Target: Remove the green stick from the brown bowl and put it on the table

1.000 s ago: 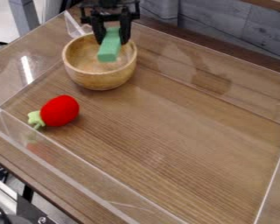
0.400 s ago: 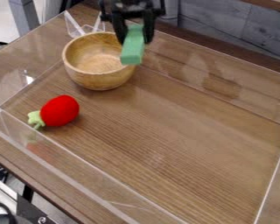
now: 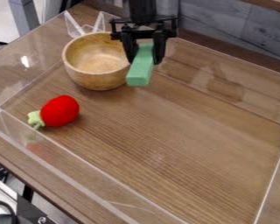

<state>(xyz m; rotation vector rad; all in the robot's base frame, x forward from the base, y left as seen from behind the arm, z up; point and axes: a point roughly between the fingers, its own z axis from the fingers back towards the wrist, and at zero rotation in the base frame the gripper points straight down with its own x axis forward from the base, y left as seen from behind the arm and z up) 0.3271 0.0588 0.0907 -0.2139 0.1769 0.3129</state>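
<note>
The green stick (image 3: 142, 66) hangs upright in my gripper (image 3: 145, 49), whose black fingers are shut on its upper end. Its lower end reaches down to just above or onto the table (image 3: 189, 131), right beside the brown bowl (image 3: 99, 61). The bowl stands at the back left, to the left of the stick, and its pale inside holds nothing. The gripper is to the right of the bowl's rim, pointing steeply down.
A red strawberry toy (image 3: 59, 111) with green leaves lies at the left front. Low clear acrylic walls (image 3: 130, 188) edge the tabletop on all sides.
My gripper has carried the green stick from over the bowl to the right, past the rim, and lower toward the table. The bowl and the strawberry stayed put.
</note>
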